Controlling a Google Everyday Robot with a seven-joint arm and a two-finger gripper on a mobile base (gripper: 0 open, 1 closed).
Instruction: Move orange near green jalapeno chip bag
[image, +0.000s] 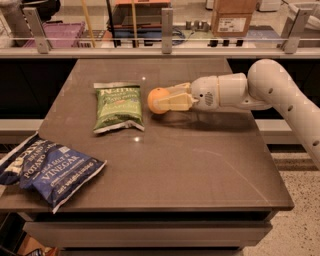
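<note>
The orange (154, 98) is a small round fruit between the cream fingers of my gripper (161, 100), on the brown table (190, 160). The gripper reaches in from the right on a white arm and is opening around the orange. The green jalapeno chip bag (118, 107) lies flat on the table just left of the orange, with a narrow gap between them. Part of the orange is hidden by the fingers.
A larger dark blue sea salt and vinegar bag (47, 168) lies at the table's front left corner, overhanging the edge. A glass rail with metal posts (167, 30) runs along the far side, with boxes and shelves behind it.
</note>
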